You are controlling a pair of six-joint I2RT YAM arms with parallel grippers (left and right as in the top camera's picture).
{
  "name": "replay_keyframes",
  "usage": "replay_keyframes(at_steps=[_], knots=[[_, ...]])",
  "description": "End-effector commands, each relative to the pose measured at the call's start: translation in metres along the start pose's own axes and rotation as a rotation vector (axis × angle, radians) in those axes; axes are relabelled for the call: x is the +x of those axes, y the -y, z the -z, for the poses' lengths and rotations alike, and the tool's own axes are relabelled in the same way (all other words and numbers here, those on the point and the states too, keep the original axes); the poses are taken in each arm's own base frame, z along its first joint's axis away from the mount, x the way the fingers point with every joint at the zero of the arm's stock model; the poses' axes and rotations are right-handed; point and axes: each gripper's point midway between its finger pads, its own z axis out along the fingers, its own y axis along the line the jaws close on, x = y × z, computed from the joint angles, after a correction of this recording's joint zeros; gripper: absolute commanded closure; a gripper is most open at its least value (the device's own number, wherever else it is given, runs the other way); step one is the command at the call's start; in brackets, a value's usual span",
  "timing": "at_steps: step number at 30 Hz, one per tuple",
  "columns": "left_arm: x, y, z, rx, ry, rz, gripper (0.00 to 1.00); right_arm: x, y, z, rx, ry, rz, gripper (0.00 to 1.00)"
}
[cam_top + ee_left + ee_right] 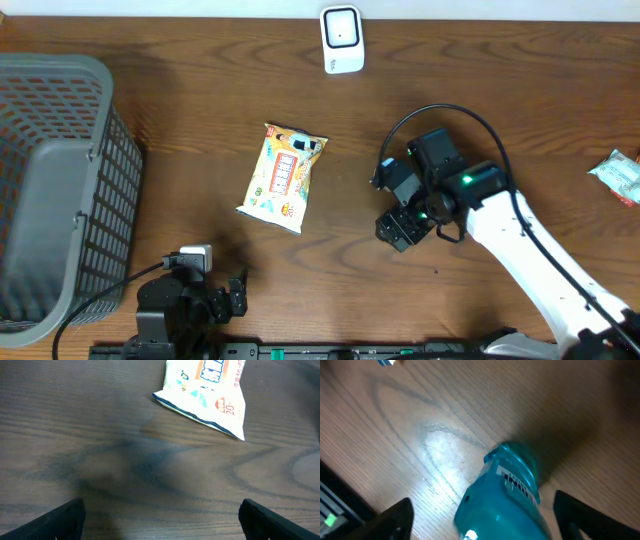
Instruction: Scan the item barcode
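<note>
Right gripper point(481, 510), jaws wide, straddles a teal handheld device point(507, 492); snack packet point(281, 178) lies toward its 10 o'clock overhead, long axis roughly 1-to-7; left gripper point(160, 520) gapes empty

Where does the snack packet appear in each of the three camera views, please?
Overhead: the snack packet lies left of centre, right of the grey basket.
Left wrist: upper right of the picture, beyond the left tool.
Right wrist: not clearly in it; a blue-white speck at the top edge is too small to tell.
Shared landmark: the wood-grain table top.
</note>
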Motion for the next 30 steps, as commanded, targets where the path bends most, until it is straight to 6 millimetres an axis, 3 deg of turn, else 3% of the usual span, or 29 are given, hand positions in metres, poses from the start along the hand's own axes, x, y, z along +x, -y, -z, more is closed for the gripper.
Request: replay_keyframes(at_steps=[1,6,10,16,20,25,30], knots=[[0.01,-0.002,-0.003,-0.006,-0.037,0.01,0.02,0.006,0.0,-0.014,-0.014,-0.051,0.029,0.28],[0.01,-0.002,-0.003,-0.006,-0.037,0.01,0.02,0.01,0.003,-0.024,-0.016,-0.088,0.018,0.49],[0.01,-0.002,-0.003,-0.006,-0.037,0.01,0.02,0.01,0.011,-0.025,0.025,-0.094,0.02,0.74],[0.01,-0.002,-0.003,-0.006,-0.038,0.011,0.02,0.006,0.012,-0.025,0.03,-0.075,-0.036,0.9],[0.01,-0.002,-0.003,-0.006,-0.038,0.011,0.02,-0.015,0.003,-0.019,-0.021,0.014,-0.074,0.94],[0.011,-0.002,-0.003,-0.007,-0.039,0.011,0.02,-0.059,-0.027,0.019,-0.223,0.218,-0.037,0.94],[0.011,-0.002,-0.003,-0.007,-0.039,0.011,0.02,-0.087,-0.048,0.051,-0.437,0.398,0.017,0.95]])
